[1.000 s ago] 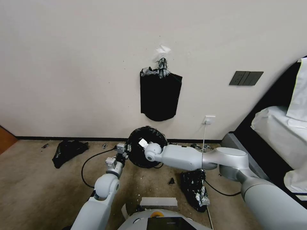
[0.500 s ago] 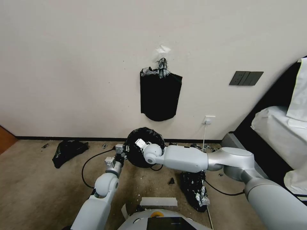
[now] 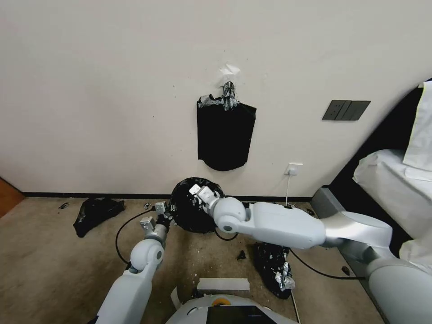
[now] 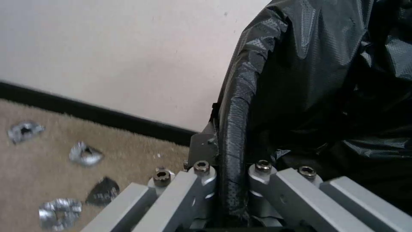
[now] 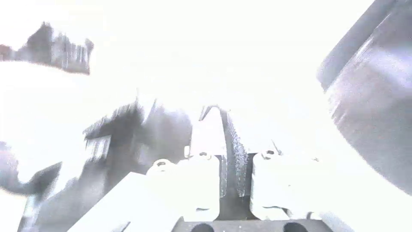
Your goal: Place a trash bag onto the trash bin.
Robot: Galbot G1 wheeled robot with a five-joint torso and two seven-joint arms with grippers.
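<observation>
The trash bag (image 3: 189,211) is a glossy black round mass on the carpet by the wall. My left gripper (image 3: 167,217) is at its left edge, shut on a rolled fold of the trash bag's rim (image 4: 234,129), which runs up between the fingers. My right gripper (image 3: 198,192) is at the bag's top, reaching in from the right. In the right wrist view its fingers (image 5: 235,151) are pressed together on a thin dark strip of the film. The trash bin is hidden behind the bag and my arms.
A flat black bundle of bags (image 3: 225,135) hangs on the wall above. Black heaps lie on the carpet at left (image 3: 96,211) and at front right (image 3: 272,265). A black cable (image 3: 120,234) loops by my left arm. A bed (image 3: 396,189) stands at the right. Silver scraps (image 4: 86,154) litter the carpet.
Both grippers and the bag have shifted left. My right gripper has risen from the bag's middle to its top edge, and the right forearm has swung nearer and lower.
</observation>
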